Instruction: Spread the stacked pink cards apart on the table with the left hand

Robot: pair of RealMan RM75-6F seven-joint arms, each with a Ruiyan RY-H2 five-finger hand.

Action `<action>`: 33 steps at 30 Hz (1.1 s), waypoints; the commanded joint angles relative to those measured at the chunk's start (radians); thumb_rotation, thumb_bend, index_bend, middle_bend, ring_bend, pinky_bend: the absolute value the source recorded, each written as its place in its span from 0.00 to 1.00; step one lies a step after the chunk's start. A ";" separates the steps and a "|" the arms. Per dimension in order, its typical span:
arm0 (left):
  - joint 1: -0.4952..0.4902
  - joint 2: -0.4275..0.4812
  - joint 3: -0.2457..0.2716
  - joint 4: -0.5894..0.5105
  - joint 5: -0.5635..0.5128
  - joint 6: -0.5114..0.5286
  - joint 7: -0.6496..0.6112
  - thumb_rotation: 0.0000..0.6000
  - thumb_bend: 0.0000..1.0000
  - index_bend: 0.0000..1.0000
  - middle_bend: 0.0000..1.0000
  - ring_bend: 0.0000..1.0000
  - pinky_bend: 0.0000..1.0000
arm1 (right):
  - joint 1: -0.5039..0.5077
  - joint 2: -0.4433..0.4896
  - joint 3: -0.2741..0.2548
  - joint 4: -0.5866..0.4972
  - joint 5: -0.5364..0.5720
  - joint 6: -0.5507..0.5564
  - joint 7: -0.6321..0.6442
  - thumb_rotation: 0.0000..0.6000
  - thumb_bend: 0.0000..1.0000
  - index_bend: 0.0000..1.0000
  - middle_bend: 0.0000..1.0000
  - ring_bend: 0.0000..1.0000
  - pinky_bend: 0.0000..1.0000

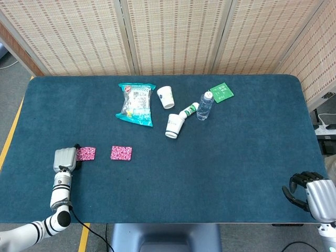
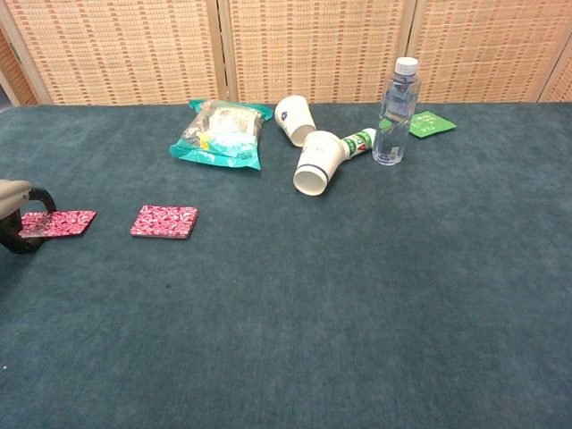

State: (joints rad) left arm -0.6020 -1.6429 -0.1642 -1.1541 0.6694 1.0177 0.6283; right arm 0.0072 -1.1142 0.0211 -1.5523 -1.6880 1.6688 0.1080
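We saw a counter (image 1: 220, 173) covered in dark teal carpet-like cloth, its corners rounded, standing before folding screens (image 1: 173, 34) of woven cane with pale frames; grey floor and a yellow line (image 1: 10, 139) showed past its left edge. Two pink cards lay flat and apart near the left edge: the left card (image 1: 86, 153) just beside the left hand (image 1: 65, 159), the right card (image 1: 121, 153) alone on the cloth. The left hand lay low on the counter with its fingers curled down at the near edge of the left card; from the chest view a dark fingertip (image 2: 18, 237) touched that card's end, though we could not tell whether it pinched it. The right hand (image 1: 311, 193) hung over the counter's near right corner, its dark fingers curled in around nothing. Farther back lay a green snack bag (image 1: 136, 103), two tipped paper cups (image 1: 166, 97) (image 1: 175, 125), a small bottle on its side (image 1: 189, 109), an upright water bottle (image 1: 205, 105) and a green packet (image 1: 221, 93).
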 commanded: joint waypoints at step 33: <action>-0.087 0.204 -0.037 -0.491 0.113 -0.002 -0.005 1.00 0.39 0.45 1.00 1.00 1.00 | 0.001 0.005 -0.002 0.000 -0.003 0.001 0.012 1.00 0.25 0.75 0.68 0.56 0.58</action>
State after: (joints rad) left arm -0.6576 -1.4490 -0.1895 -1.6255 0.8126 1.0386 0.5866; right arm 0.0075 -1.1098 0.0191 -1.5521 -1.6915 1.6696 0.1190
